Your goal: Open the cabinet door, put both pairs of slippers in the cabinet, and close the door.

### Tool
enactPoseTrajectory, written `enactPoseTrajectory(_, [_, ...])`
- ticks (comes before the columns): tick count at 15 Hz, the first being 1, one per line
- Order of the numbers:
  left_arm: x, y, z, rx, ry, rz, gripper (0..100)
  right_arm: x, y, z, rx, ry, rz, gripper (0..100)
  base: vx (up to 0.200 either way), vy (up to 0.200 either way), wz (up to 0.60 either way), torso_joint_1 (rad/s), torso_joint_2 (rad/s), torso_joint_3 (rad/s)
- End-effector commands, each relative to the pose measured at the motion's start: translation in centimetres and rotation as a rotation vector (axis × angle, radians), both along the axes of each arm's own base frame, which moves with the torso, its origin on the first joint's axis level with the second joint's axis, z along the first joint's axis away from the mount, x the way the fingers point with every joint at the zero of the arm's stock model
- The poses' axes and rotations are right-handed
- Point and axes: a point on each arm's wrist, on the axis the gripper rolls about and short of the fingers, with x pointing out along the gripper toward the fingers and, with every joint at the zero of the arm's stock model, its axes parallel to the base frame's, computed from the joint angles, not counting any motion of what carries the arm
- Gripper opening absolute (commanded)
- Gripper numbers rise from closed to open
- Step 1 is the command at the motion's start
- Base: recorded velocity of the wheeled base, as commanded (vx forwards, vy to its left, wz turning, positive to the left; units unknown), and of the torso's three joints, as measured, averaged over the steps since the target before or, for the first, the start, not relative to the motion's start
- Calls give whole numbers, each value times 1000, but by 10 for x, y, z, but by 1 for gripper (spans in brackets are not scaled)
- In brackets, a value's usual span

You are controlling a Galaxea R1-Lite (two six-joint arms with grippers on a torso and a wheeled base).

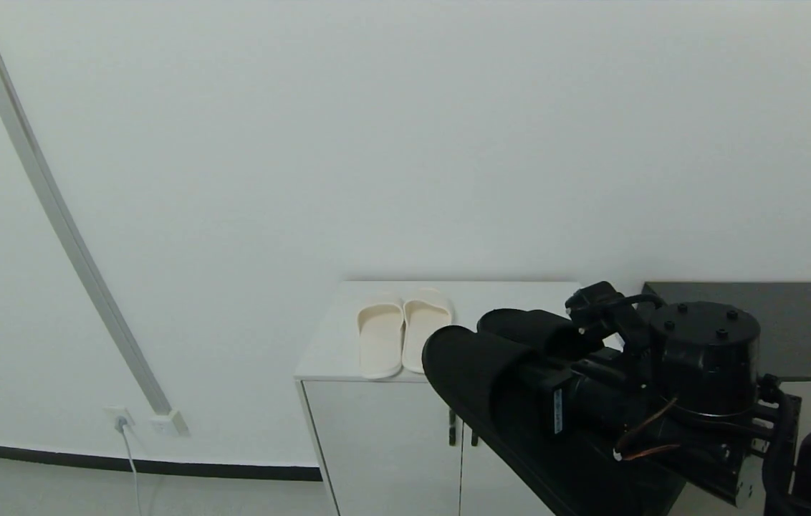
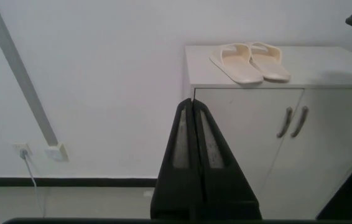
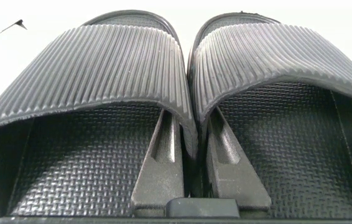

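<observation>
Black slippers: the pair (image 3: 101, 68) is up in the right gripper (image 3: 192, 134), side by side, held off the cabinet. In the head view it (image 1: 477, 365) hangs in front of the cabinet's right part.
Grip: the two fingers (image 3: 160, 168) run in under the straps, one in each slipper. The jaws are squeezed down on the slippers' two touching inner walls, with only those walls between them.
Look: matte black, with ribbed straps across the top and a diamond-textured footbed.
White slippers: the cream pair (image 1: 403, 337) lies flat on the cabinet top, side by side and touching, near its left front edge. It is well apart from both grippers.
Cabinet: a white unit (image 1: 377, 437) against the wall. Both doors are closed, and the two slim handles (image 2: 293, 122) meet at the centre seam.
Left gripper: it (image 2: 192, 109) hangs low, out in front of the cabinet's left corner. Its jaws are pressed together with nothing between them.
Surroundings: a dark surface (image 1: 807, 322) adjoins the cabinet on the right. There is a wall socket (image 1: 119, 417) with a plugged cable and a slanted conduit (image 1: 54, 208) on the left wall.
</observation>
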Motion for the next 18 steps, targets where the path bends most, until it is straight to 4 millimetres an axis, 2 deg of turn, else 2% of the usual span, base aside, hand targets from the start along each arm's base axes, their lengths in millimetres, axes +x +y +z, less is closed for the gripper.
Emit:
enactPoseTrajectory(1, [0, 0, 0, 0, 0, 0, 0, 0, -1, 0, -1, 1, -1, 0, 0, 0, 0, 0, 0, 0])
enactPoseTrajectory(4, [0, 0, 0, 1, 2, 0, 0, -4, -4, 6, 17, -12, 0, 0, 0, 0, 0, 0, 0, 0])
enactPoseTrajectory(18, [0, 0, 0, 1, 2, 0, 0, -7, -8, -3, -13, 9, -1, 0, 0, 0, 0, -8, 16, 9])
